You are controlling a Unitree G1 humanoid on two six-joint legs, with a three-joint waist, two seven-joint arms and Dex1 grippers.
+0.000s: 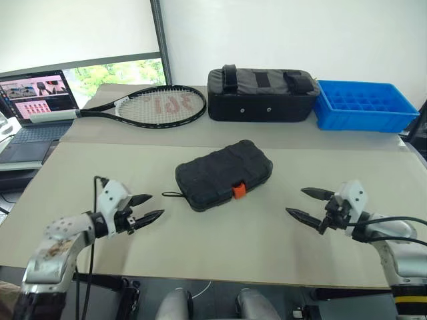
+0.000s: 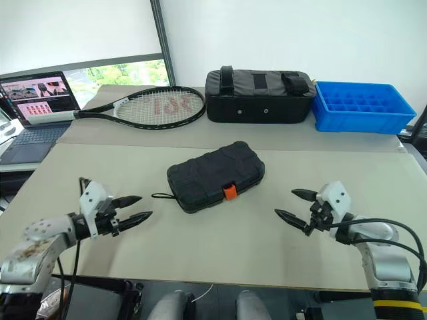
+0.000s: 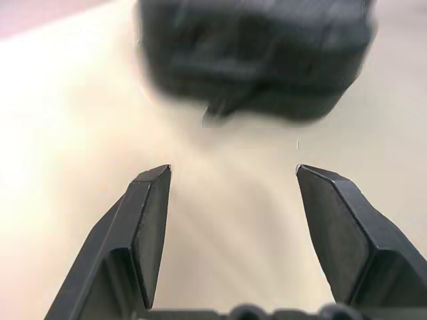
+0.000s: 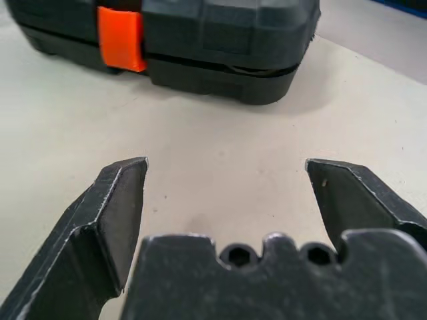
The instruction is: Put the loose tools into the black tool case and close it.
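Note:
The black tool case [image 1: 225,173] lies closed in the middle of the beige table, its orange latch [image 1: 239,191] facing me. No loose tools are in sight. My left gripper [image 1: 147,208] hovers open to the left of the case, pointing toward it, nothing between its fingers. My right gripper [image 1: 308,204] hovers open to the right of the case, also pointing at it and empty. The right wrist view shows the shut case [image 4: 167,40] and its latch [image 4: 121,38] just beyond the spread fingers [image 4: 120,200]. The left wrist view shows the case [image 3: 253,57] ahead, blurred.
A tennis racket [image 1: 150,107] lies at the back left. A black fabric bag with straps [image 1: 261,95] and a blue plastic crate [image 1: 363,105] stand along the back. A laptop [image 1: 37,107] sits off the table's left side.

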